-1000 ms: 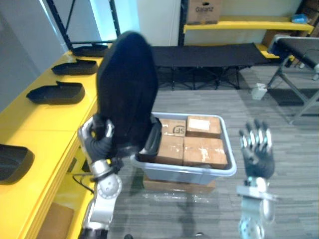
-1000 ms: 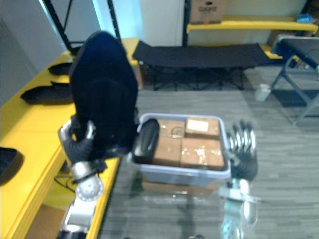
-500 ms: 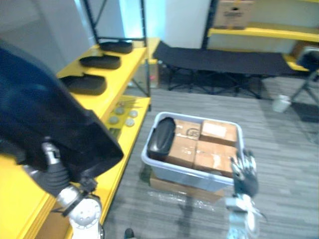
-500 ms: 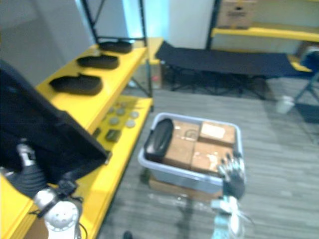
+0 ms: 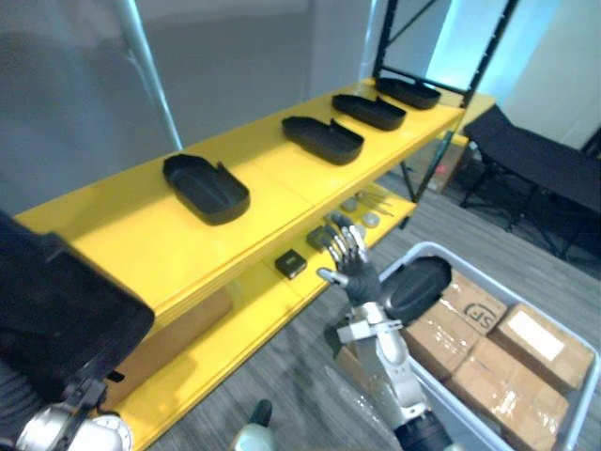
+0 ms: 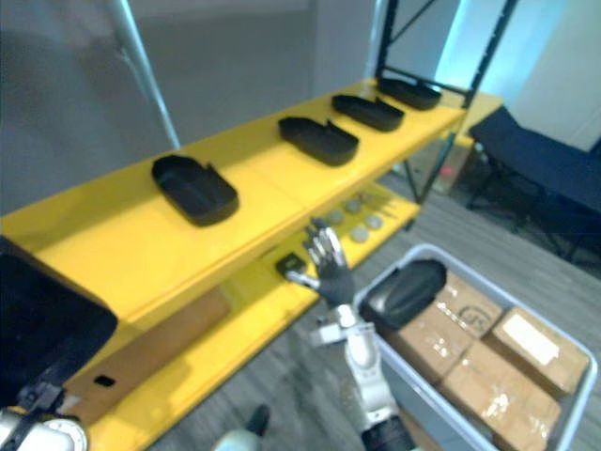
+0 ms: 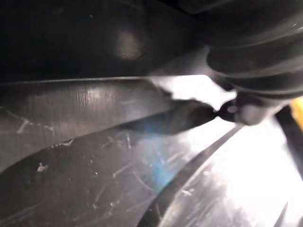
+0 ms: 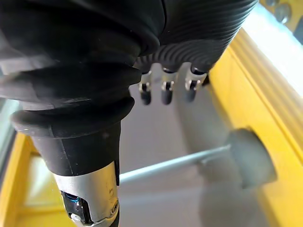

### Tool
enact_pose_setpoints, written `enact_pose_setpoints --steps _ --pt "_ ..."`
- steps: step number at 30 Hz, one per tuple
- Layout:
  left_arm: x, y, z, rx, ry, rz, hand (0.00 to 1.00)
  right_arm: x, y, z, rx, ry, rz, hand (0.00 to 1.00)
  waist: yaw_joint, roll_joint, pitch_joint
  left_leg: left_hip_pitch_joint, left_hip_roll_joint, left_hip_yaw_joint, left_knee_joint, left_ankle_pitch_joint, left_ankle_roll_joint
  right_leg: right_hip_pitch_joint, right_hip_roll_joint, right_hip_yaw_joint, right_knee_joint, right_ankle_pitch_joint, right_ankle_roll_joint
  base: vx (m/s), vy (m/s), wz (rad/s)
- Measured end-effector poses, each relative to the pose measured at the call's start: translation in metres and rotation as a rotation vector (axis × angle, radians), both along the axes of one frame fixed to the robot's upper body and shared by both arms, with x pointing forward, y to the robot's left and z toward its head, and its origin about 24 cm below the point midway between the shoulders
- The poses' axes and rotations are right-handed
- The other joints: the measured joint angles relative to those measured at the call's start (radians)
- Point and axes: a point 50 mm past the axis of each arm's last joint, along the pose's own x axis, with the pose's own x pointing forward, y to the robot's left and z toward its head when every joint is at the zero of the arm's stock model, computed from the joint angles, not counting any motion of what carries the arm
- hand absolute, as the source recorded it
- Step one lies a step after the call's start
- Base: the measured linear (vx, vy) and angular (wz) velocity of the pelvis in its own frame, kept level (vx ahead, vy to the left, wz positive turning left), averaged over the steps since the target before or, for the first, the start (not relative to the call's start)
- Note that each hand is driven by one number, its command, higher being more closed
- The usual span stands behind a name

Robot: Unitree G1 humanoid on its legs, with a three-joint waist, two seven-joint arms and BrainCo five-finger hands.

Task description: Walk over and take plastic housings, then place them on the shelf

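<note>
A large black plastic housing hangs at the lower left, in front of the yellow shelf's top board. My left hand is shut on it from below; in the left wrist view the housing's scratched dark shell lies against the hand's ribbed cover. Several more housings lie in a row on the shelf, the nearest, then another. One housing leans in the grey bin. My right hand is open and empty, its fingers straight, between the bin and the lower shelf.
Brown cardboard boxes fill the rest of the bin. Small dark and grey parts lie on the lower yellow shelf board. A black rack post stands at the shelf's far end. A black cot stands at the right.
The camera has swung left to face the shelf. The held housing now sits low at the left of the picture, and my right hand shows raised by the bin's near corner.
</note>
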Motion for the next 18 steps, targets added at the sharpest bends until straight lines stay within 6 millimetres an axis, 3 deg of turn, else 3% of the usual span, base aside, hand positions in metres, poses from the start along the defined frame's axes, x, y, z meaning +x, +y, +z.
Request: enact_pose_setpoints --steps 3,5,6,8,13,15,17,18 --pt "-0.003 0.000 -0.001 -0.003 0.011 0.006 1.00 0.001 -0.003 -0.003 -0.029 0.020 0.016 0.00 -0.001 0.004 0.006 0.009 0.026 0.042 0.004 -0.001 -0.001 -0.029 0.008 0.046 0.009 -0.002 -0.002 -0.07 -0.004 -0.47" --pt "0.002 -0.001 -0.002 -0.014 0.021 -0.026 1.00 0.000 -0.007 -0.008 -0.067 0.045 0.040 0.00 -0.030 -0.004 0.014 0.006 0.038 0.062 0.005 0.006 0.009 -0.021 0.021 0.037 0.007 0.004 0.007 -0.06 -0.037 -0.01" --pt "0.003 -0.001 -0.002 -0.015 0.021 -0.032 1.00 0.000 -0.008 -0.008 -0.070 0.047 0.038 0.00 -0.031 -0.005 0.016 0.006 0.040 0.072 0.005 0.009 0.012 -0.018 0.022 0.034 0.004 0.004 0.008 -0.03 -0.022 0.36" --pt "0.019 -0.004 0.000 -0.041 -0.019 -0.118 1.00 -0.005 -0.024 -0.011 -0.070 0.066 -0.013 0.00 -0.056 -0.006 0.032 -0.024 0.040 0.151 0.005 0.041 0.054 0.013 0.020 -0.050 0.005 0.010 0.020 -0.02 0.011 0.96" --pt "0.032 -0.010 0.004 -0.057 -0.058 -0.231 1.00 -0.004 -0.033 -0.009 -0.108 0.054 -0.055 0.00 -0.054 0.008 0.084 -0.029 0.002 0.142 0.004 0.051 0.049 0.032 -0.019 -0.092 0.057 -0.030 0.020 -0.03 0.069 0.44" --pt "0.041 -0.018 0.009 -0.032 -0.088 -0.311 1.00 -0.005 -0.036 -0.008 -0.101 0.047 -0.069 0.00 -0.061 0.014 0.089 -0.029 -0.008 0.139 0.004 0.052 0.055 0.016 -0.029 -0.045 0.100 -0.074 0.003 -0.03 0.031 0.26" --pt "0.053 -0.027 0.017 0.006 -0.129 -0.410 1.00 -0.006 -0.041 -0.002 -0.091 0.025 -0.092 0.00 -0.085 0.019 0.101 -0.028 -0.024 0.103 0.003 0.059 0.062 0.003 -0.011 0.056 0.136 -0.132 -0.027 -0.07 -0.030 0.56" --pt "0.063 -0.036 0.023 0.038 -0.144 -0.505 1.00 -0.008 -0.048 0.000 -0.086 0.013 -0.118 0.00 -0.112 0.017 0.101 -0.037 -0.043 0.069 0.000 0.066 0.067 -0.002 -0.002 0.137 0.156 -0.166 -0.054 -0.09 -0.060 0.95"
